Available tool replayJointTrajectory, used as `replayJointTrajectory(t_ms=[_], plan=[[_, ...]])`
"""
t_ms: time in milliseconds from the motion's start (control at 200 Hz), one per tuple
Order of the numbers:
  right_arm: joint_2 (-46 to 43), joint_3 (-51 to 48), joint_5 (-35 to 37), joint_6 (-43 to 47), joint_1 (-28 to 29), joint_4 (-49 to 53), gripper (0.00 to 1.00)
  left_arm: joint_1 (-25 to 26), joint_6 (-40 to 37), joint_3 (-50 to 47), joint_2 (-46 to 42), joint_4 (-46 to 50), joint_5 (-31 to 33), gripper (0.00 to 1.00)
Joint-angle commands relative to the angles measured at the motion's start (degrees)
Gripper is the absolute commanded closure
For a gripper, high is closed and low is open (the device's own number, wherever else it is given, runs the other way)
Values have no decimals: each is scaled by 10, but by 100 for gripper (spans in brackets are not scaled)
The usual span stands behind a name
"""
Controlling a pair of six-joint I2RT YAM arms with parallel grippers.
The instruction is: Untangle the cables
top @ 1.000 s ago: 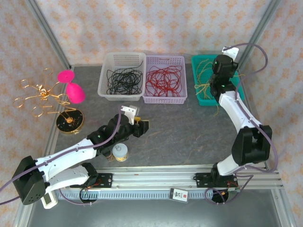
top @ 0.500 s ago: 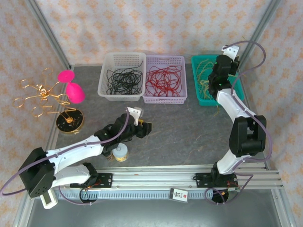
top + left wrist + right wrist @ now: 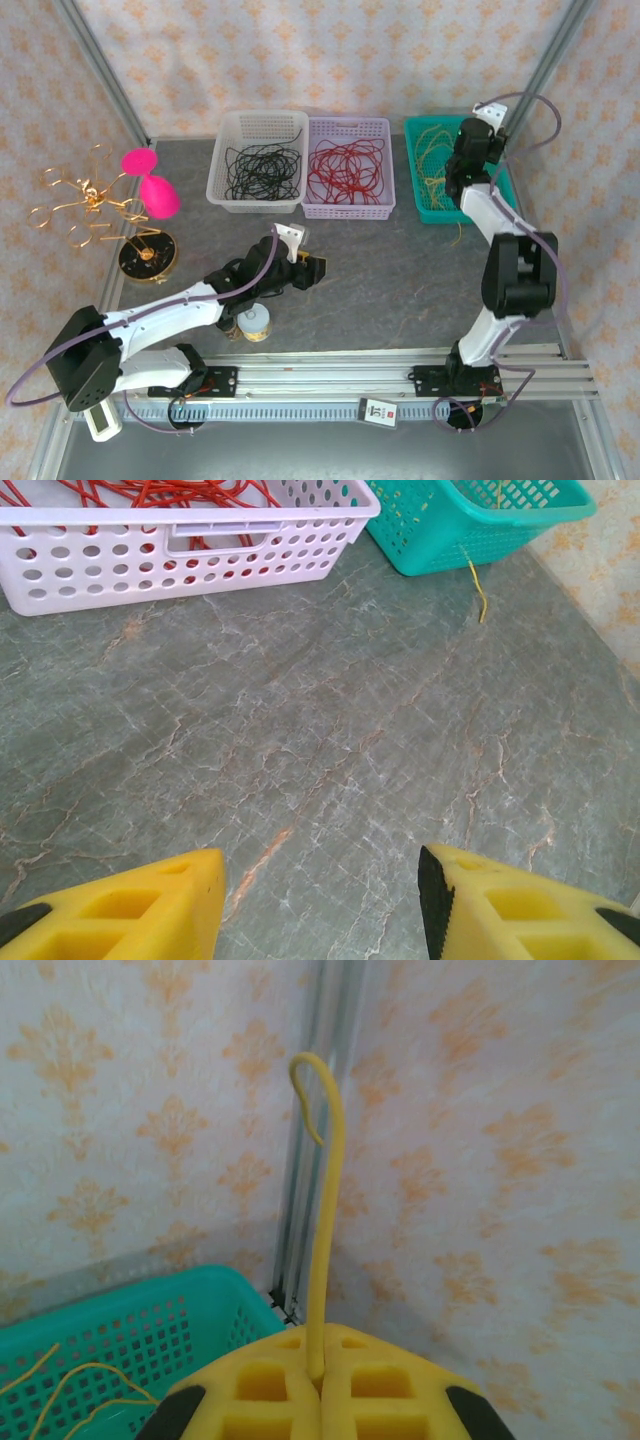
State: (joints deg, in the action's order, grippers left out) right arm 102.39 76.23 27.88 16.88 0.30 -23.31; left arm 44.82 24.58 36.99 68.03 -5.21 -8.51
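The right pincer is clenched on one yellow cable, which stands up from between its pads and curls over at the tip. The teal basket sits just below and ahead of it, probably because this strand belongs with the other yellow cables there. The left pincer is released, pads wide apart over bare tabletop (nothing between them). The red cables lie in a perforated basket ahead of it, so it likely has nothing to grasp.

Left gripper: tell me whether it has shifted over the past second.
Yes. The left gripper has slid slightly rightward in the top view, farther from the small jar beside its arm.
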Motion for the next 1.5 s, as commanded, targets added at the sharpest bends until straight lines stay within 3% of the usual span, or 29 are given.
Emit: replayJointTrajectory(t_ms=[0, 230, 400, 556, 696, 1166, 1301, 1497], plan=[[92, 49, -77, -33, -27, 108, 100, -5, 10, 13, -6, -9, -4, 45], [243, 182, -91, -57, -47, 230, 100, -6, 13, 19, 7, -7, -6, 45], [317, 245, -161, -75, -49, 281, 100, -6, 6, 27, 18, -4, 0, 45], [403, 392, -185, -46, -36, 387, 100, -7, 2, 35, 26, -4, 2, 45], [449, 466, -192, -36, -29, 436, 89, -7, 5, 38, 32, -9, -1, 45], [417, 438, -213, -54, -14, 467, 64, -8, 11, 37, -8, -5, 0, 41], [332, 367, -208, -69, -9, 420, 51, -8, 7, 29, -32, -5, 16, 39], [205, 284, -192, -87, 5, 378, 41, -18, -4, 24, -53, -3, 21, 36]])
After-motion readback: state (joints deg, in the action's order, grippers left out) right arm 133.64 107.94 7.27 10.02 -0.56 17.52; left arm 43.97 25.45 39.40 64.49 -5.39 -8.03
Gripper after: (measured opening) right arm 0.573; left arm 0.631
